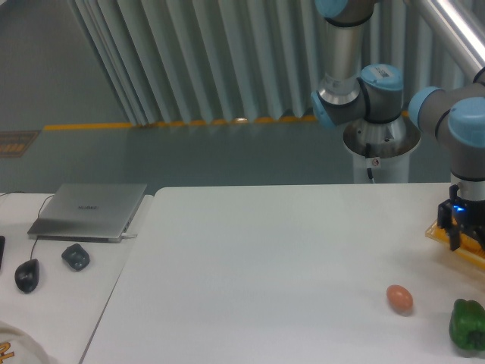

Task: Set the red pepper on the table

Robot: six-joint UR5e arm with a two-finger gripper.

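Observation:
The red pepper does not show anywhere in the camera view. My gripper (468,241) hangs low over the far right edge of the white table (265,265), partly cut off by the frame. One dark finger (454,236) points down over a yellow basket (449,236) and stands well off the gripper's centre line, so the jaws look open with nothing seen between them.
A brown egg (399,298) lies in front of the gripper, and a green pepper (467,324) sits at the bottom right corner. The adjoining desk on the left holds a laptop (89,210), a mouse (26,274) and a small dark object (75,256).

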